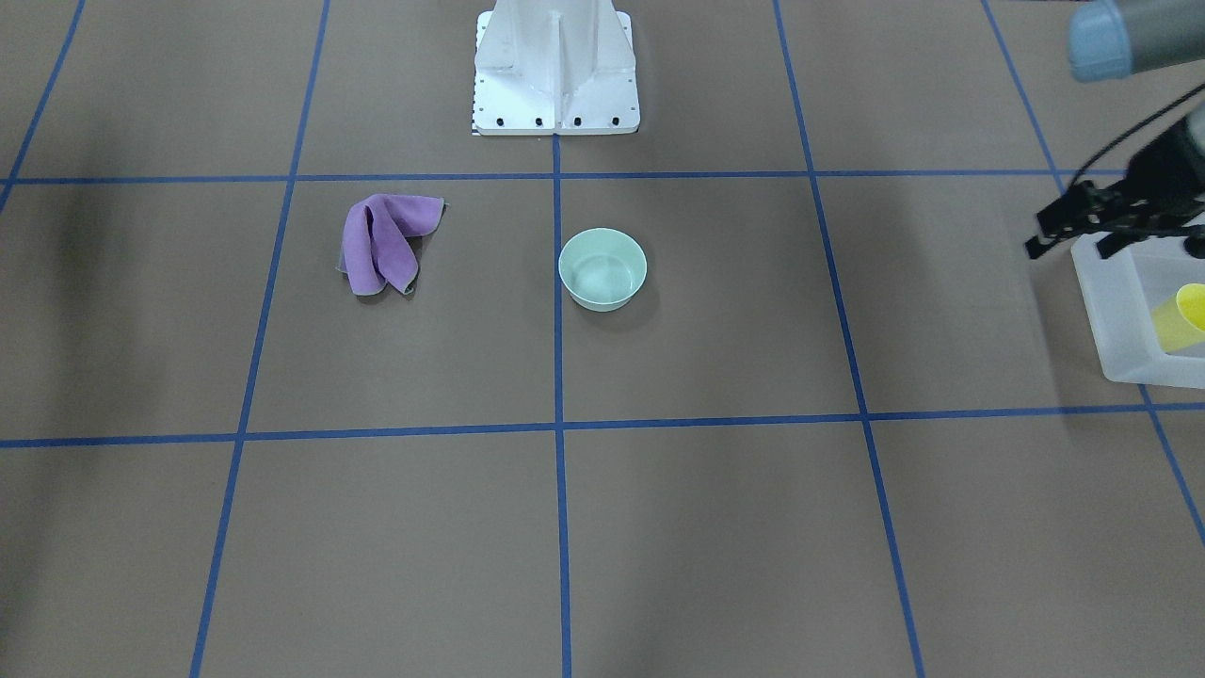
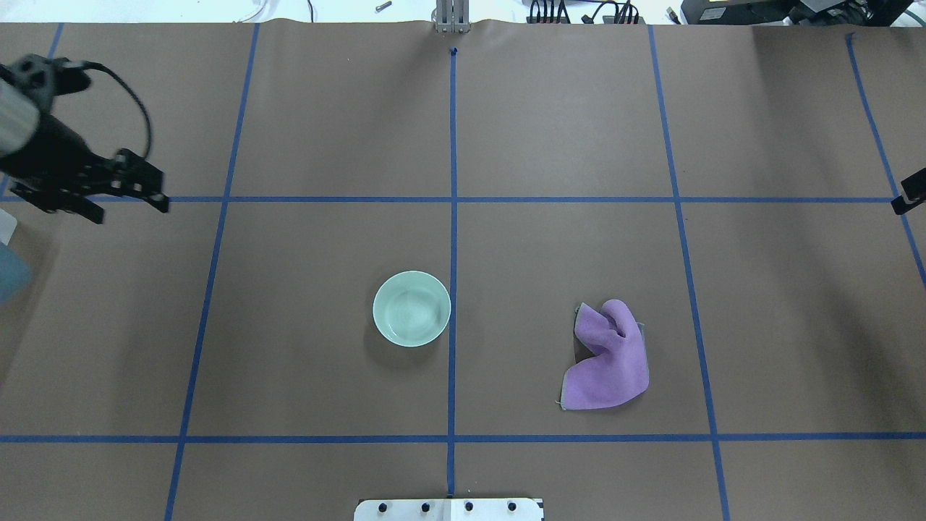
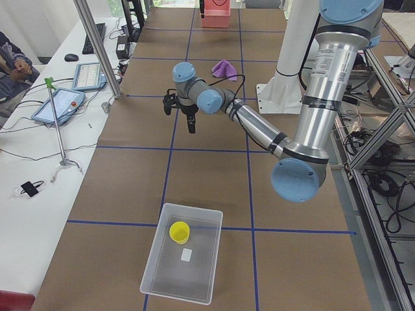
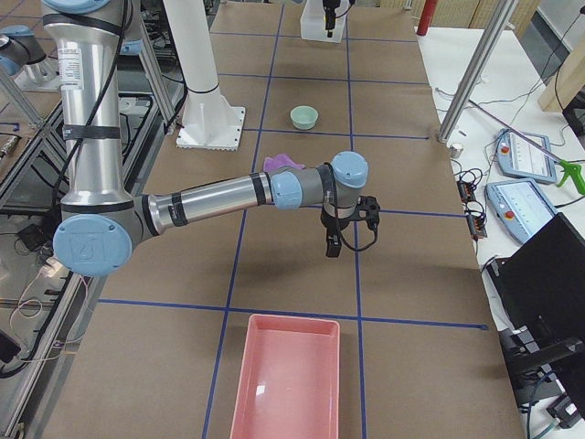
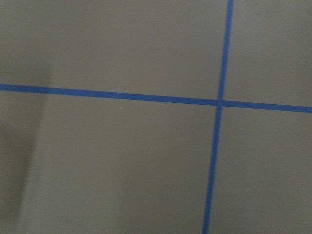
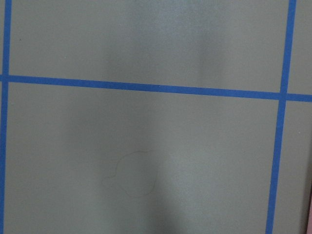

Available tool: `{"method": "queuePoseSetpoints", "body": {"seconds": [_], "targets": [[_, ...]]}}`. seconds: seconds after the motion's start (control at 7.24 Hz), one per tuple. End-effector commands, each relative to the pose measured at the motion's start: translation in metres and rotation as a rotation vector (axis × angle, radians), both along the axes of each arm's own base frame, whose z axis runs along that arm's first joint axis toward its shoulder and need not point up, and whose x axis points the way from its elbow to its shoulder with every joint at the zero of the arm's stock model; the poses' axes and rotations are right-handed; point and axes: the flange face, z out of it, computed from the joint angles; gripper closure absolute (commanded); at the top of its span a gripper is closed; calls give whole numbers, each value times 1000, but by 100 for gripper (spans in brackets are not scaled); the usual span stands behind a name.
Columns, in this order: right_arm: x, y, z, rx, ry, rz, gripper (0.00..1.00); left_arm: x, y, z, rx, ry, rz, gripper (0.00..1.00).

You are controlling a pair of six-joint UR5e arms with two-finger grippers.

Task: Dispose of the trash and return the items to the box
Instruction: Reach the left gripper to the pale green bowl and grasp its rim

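The mint-green bowl point(image 1: 602, 268) stands upright and empty near the table's middle; it also shows in the overhead view point(image 2: 411, 308). The yellow cup point(image 1: 1184, 315) lies inside the translucent box point(image 1: 1116, 311) at my left end of the table, also seen in the left side view, cup point(image 3: 179, 231) and box point(image 3: 194, 278). My left gripper point(image 2: 132, 212) hangs open and empty in the air between the box and the bowl, and shows in the front view point(image 1: 1068, 250). My right gripper point(image 4: 343, 233) hovers over bare table; only its edge point(image 2: 910, 194) shows overhead, but it is open and empty.
A crumpled purple cloth point(image 2: 608, 358) lies on the table on my right side, also in the front view point(image 1: 386, 240). A pink bin point(image 4: 288, 384) stands at my right end of the table. The white robot base point(image 1: 555, 75) is behind the bowl.
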Motion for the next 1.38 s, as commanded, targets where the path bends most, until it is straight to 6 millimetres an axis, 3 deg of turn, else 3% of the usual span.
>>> {"method": "queuePoseSetpoints", "body": {"seconds": [0.0, 0.28, 0.41, 0.97, 1.1, 1.24], "targets": [[-16, 0, -13, -5, -6, 0, 0, 122, 45, -51, 9, -12, 57, 3], [-22, 1, -15, -6, -6, -10, 0, 201, 36, -62, 5, -6, 76, 3], [-22, 2, -17, -2, -6, -10, 0, 235, 48, -56, -11, 7, 63, 3], [-23, 2, -18, 0, -7, -11, 0, 271, 57, -57, -8, 37, 87, 3], [-23, 2, -18, 0, -7, -11, 0, 274, 56, -51, -14, 30, 88, 14], [-24, 2, -18, 0, -7, -13, 0, 275, 55, -60, -14, 49, 81, 57]]}}
